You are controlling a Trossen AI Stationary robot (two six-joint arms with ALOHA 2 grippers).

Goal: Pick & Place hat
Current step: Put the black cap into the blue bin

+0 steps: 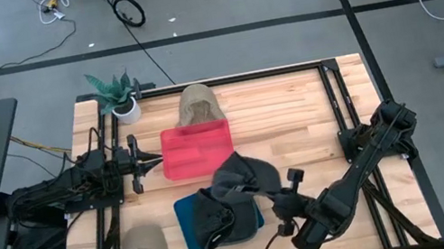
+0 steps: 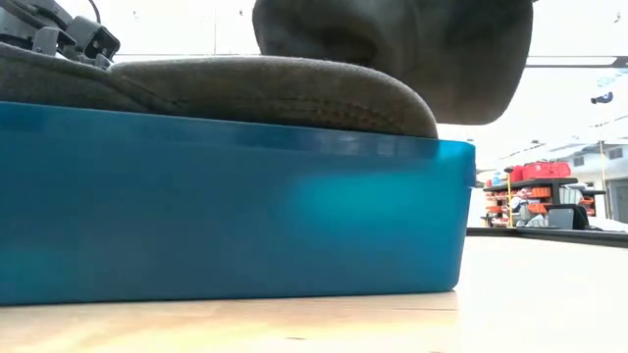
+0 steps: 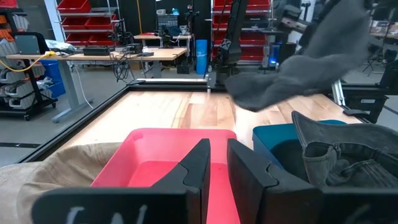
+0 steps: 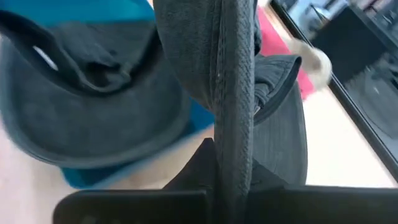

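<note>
The right gripper (image 1: 278,195) pinches the brim of a dark grey fabric hat (image 1: 243,178), hanging above the blue plastic bin (image 1: 194,236); the left gripper (image 1: 152,162), fingers together, waits beside the red plastic tray (image 1: 196,149).

The right gripper (image 1: 263,192) reaches in from the near right corner, its fingers clamped on a dark hat (image 1: 245,177) – the left gripper (image 1: 155,161) waits level at the left side, fingers nearly together

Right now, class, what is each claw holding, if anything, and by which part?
The right claw grips a grey hat by its brim edge, above the blue bin. The left claw holds nothing.
</note>
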